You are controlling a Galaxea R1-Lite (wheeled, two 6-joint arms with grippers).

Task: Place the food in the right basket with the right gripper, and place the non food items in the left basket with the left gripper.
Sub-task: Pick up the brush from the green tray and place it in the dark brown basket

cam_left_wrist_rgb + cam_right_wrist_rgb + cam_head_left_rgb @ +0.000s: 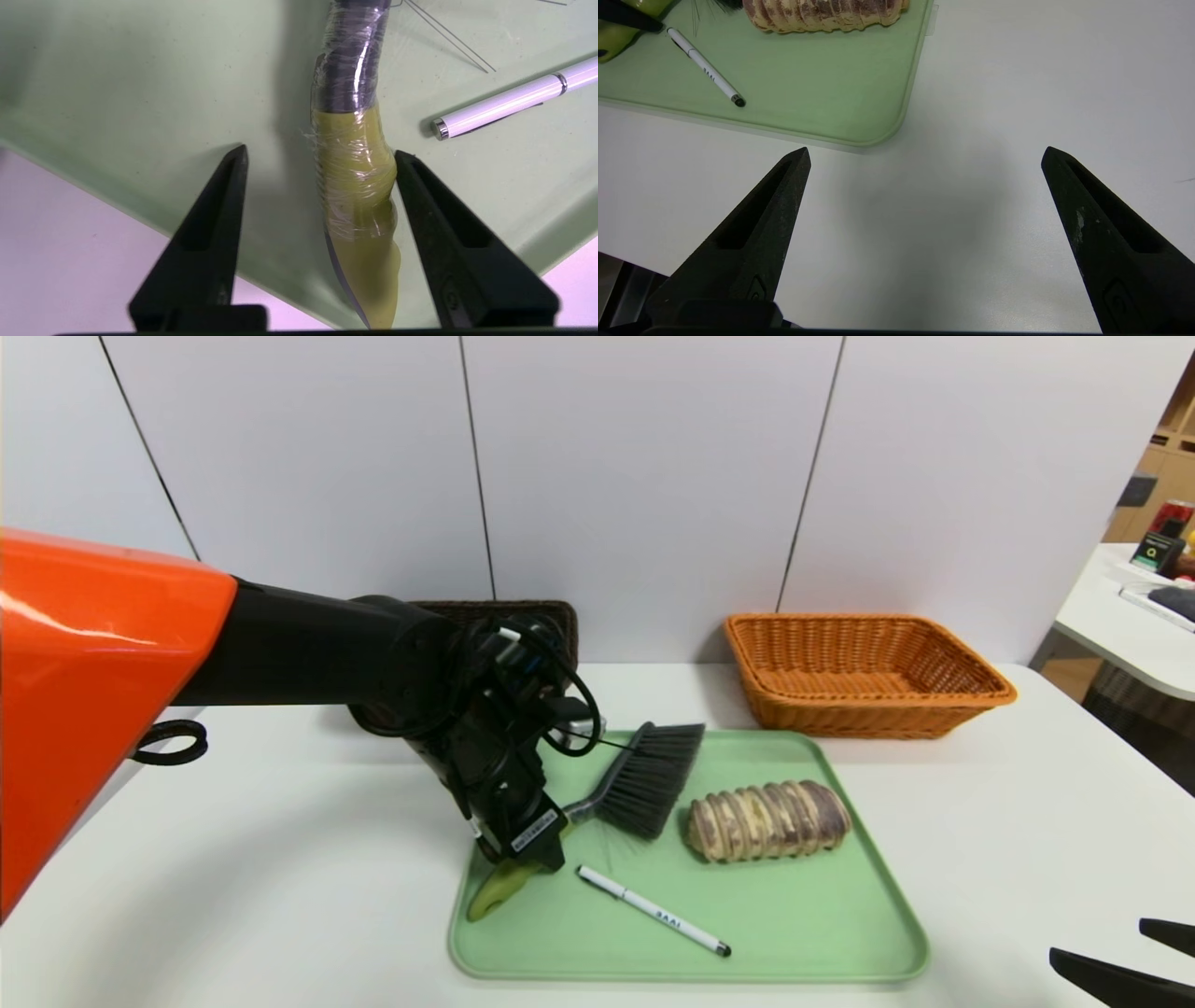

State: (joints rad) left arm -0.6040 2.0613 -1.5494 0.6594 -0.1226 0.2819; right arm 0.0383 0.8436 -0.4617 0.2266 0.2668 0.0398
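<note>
The left gripper (320, 158) stood open astride the brush (597, 803)'s film-wrapped green handle on the tray (803, 933), one finger touching it; it looked stiff, light, slick. The right gripper (924, 156) hung open over the table, well clear.

An indoor test or demonstration room is indicated. A plain white bench (980, 821) is set against bare white wall panels (644, 476) with dark seams. A second white table (1130, 625) carrying a red can (1173, 516) is seen at the right, with wooden shelving (1172, 457) behind it.
</note>
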